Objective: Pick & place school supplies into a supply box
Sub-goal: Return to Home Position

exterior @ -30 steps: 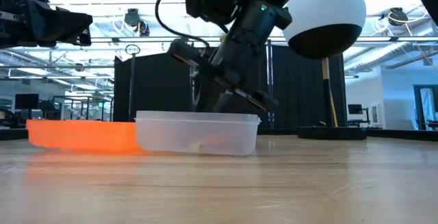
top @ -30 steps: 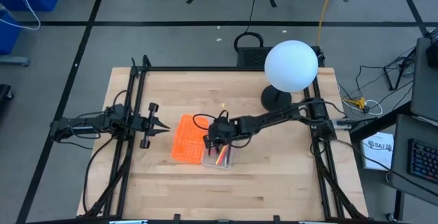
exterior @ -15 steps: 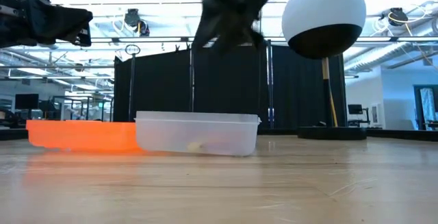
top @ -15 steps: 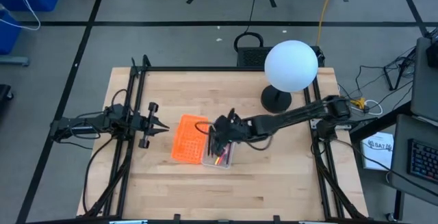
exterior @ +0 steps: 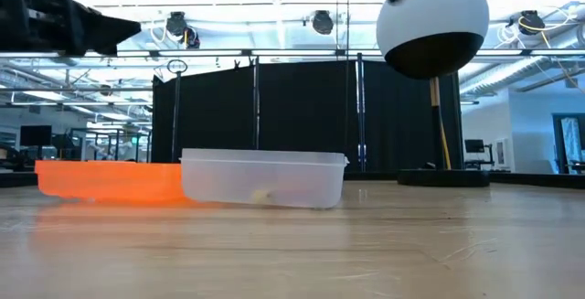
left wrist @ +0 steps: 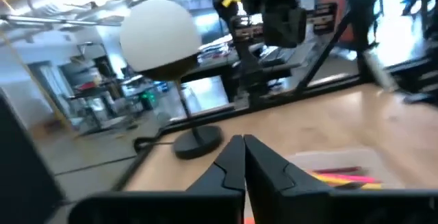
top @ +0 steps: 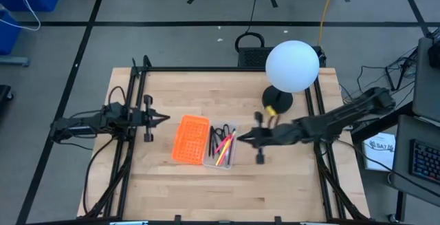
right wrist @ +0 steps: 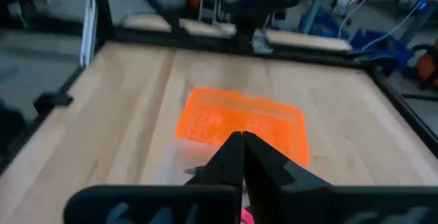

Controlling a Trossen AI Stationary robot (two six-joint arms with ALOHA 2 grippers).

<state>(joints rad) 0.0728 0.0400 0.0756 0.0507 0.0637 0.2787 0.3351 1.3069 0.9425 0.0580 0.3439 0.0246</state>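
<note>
The clear supply box (top: 221, 144) (exterior: 263, 178) lies flat on the table's middle. In it lie pink and yellow pens (top: 224, 148) (left wrist: 340, 177) and a black item with loops (top: 218, 131), which looks like the scissors. My right gripper (top: 240, 137) (right wrist: 241, 139) is shut and empty. It hovers just right of the box, above the table, pointing toward the left edge. My left gripper (top: 163, 119) (left wrist: 243, 142) is shut too and waits left of the orange tray, pointing right.
An orange perforated tray (top: 190, 139) (exterior: 105, 180) (right wrist: 241, 122) lies against the box's left side. A lamp with a white globe (top: 292, 65) and a black base (top: 277, 101) stands at the far right. Bare wood stretches along the near side of the table.
My right gripper has risen from over the supply box and drawn back toward the table's right edge, leaving the pens and the black looped item uncovered in the box. My left gripper has shifted slightly toward the far edge.
</note>
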